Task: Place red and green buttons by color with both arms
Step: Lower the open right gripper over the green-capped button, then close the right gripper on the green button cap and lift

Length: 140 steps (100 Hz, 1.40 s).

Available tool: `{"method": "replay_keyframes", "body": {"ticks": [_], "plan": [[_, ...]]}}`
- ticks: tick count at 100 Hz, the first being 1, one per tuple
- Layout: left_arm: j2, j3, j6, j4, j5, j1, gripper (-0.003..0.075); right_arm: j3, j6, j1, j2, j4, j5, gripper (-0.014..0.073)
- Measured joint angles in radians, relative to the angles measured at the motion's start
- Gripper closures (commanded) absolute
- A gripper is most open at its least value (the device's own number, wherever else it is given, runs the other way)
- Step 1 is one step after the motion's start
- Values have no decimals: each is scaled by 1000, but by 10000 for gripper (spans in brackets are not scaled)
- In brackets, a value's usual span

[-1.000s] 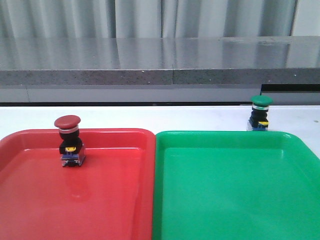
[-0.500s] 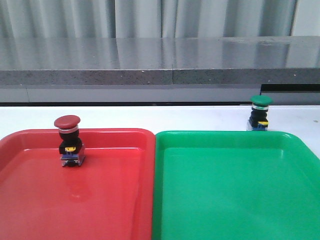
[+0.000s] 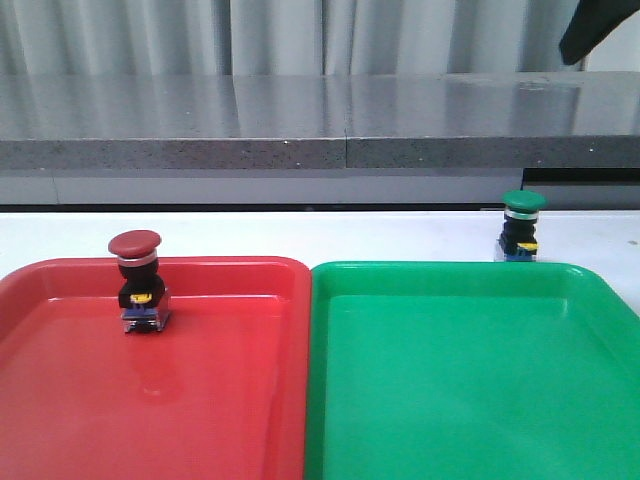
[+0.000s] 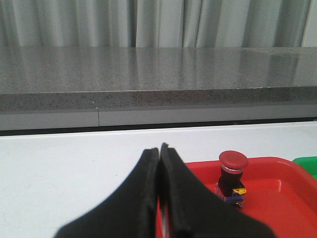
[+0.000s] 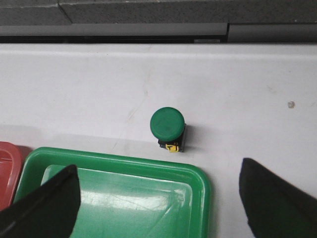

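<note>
The dark-red button (image 3: 137,282) stands upright inside the red tray (image 3: 230,270), near its far edge; it also shows in the left wrist view (image 4: 233,173). The green button (image 3: 522,226) stands upright on the white table just behind the green tray (image 3: 450,272). My right gripper (image 5: 158,171) is open wide and empty, high above the green tray's far corner, with the green button (image 5: 168,124) just beyond its fingertips. My left gripper (image 4: 159,148) is shut and empty, near the red tray's edge and left of the red button.
A black part of my right arm (image 3: 592,30) hangs in the front view's top right corner. A grey stone ledge (image 3: 320,150) runs along the back of the table. The two trays lie side by side, touching.
A black part of my right arm has come into the top right of the front view. Both buttons and both trays stay where they were.
</note>
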<state>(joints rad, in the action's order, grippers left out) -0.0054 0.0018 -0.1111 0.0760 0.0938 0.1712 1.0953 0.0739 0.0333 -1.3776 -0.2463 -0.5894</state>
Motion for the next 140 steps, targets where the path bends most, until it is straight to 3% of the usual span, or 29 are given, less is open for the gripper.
{"method": "replay_keyframes", "body": {"ticks": [51, 111, 120, 140], "plan": [[0, 0, 0, 0, 0, 0, 739, 170, 9, 19, -353, 0, 21, -51], [0, 0, 0, 0, 0, 0, 739, 178, 11, 29, -496, 0, 78, -43], [0, 0, 0, 0, 0, 0, 739, 179, 11, 29, -496, 0, 84, 41], [0, 0, 0, 0, 0, 0, 739, 179, 11, 29, -496, 0, 86, 349]]}}
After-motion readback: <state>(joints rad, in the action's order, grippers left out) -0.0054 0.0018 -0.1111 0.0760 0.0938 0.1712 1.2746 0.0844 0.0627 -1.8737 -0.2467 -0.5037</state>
